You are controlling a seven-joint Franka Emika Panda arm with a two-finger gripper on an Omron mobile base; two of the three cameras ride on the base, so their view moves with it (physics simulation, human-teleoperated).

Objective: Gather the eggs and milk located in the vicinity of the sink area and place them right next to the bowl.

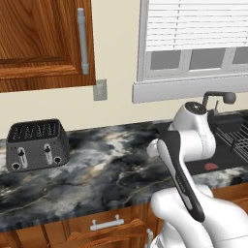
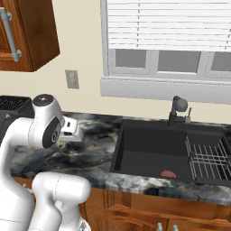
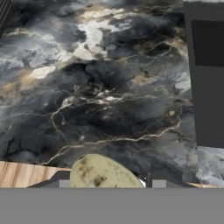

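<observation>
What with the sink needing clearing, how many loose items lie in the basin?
1: a flat red piece on the basin floor by the front wall, left of the rack. The front wall hides some floor, so more may be hidden.

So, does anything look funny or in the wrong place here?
A flat red piece lies on the floor of the black sink, near its front wall, left of the wire rack. I cannot tell what it is. Nothing looks spilled, tipped or broken; the toaster stands upright on the counter.
</observation>
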